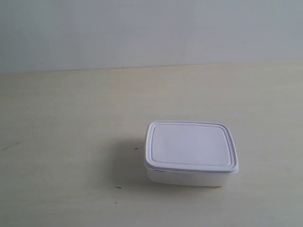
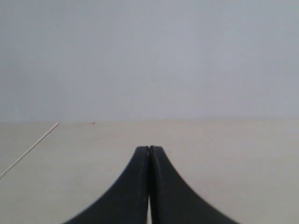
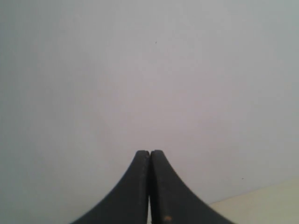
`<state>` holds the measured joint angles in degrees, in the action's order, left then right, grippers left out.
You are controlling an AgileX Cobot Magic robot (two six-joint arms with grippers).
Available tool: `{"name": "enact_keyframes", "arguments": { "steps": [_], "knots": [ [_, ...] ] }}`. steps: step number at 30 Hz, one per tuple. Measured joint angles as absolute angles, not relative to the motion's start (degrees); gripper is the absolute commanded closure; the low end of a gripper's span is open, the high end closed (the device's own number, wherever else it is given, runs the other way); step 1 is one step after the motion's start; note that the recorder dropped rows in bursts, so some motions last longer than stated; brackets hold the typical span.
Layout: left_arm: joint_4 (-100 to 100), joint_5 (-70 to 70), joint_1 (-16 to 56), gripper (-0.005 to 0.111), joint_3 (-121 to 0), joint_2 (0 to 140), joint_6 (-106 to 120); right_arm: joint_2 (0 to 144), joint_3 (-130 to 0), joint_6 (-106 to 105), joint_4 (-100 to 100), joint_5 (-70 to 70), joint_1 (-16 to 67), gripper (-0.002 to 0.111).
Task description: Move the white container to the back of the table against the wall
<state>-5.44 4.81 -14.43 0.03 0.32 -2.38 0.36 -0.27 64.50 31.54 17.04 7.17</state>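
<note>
White container (image 1: 191, 152) sits on the table (image 1: 71, 118), lower right of my exterior view, apart from the wall (image 1: 142, 33); both jaws pressed together.

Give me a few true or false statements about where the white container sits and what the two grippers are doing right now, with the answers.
1. The white container is closed. True.
2. The white container touches the wall. False: a stretch of bare table lies between them.
3. The left gripper is shut with nothing between its fingers. True.
4. The right gripper is gripping the container. False: it is shut on nothing, and its wrist view shows mostly wall and no container.
5. An arm reaches over the container in the exterior view. False: no arm shows there.
</note>
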Motion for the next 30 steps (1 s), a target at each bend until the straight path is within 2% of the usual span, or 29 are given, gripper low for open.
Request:
{"name": "enact_keyframes", "arguments": {
  "steps": [14, 21, 27, 30],
  "knots": [
    [-3.9, -17.1, -14.4, 0.107, 0.1, 0.3, -21.4, 0.3, -0.3, 64.6, 30.6, 23.0, 7.2, 0.108],
    [-4.9, -22.8, -14.4, 0.107, 0.1, 0.3, -40.9, 0.5, -0.8, 65.5, 36.4, 22.2, 7.2, 0.108],
    [-17.4, -35.6, -14.4, 0.107, 0.1, 0.2, -49.8, 6.7, -5.5, 69.1, 39.3, 15.5, 7.2, 0.108],
    [-26.8, -37.6, -14.4, 0.107, -2.1, 0.2, -56.9, 11.8, -7.7, 70.1, 39.7, 15.2, 7.2, 0.108]
  ]
}}
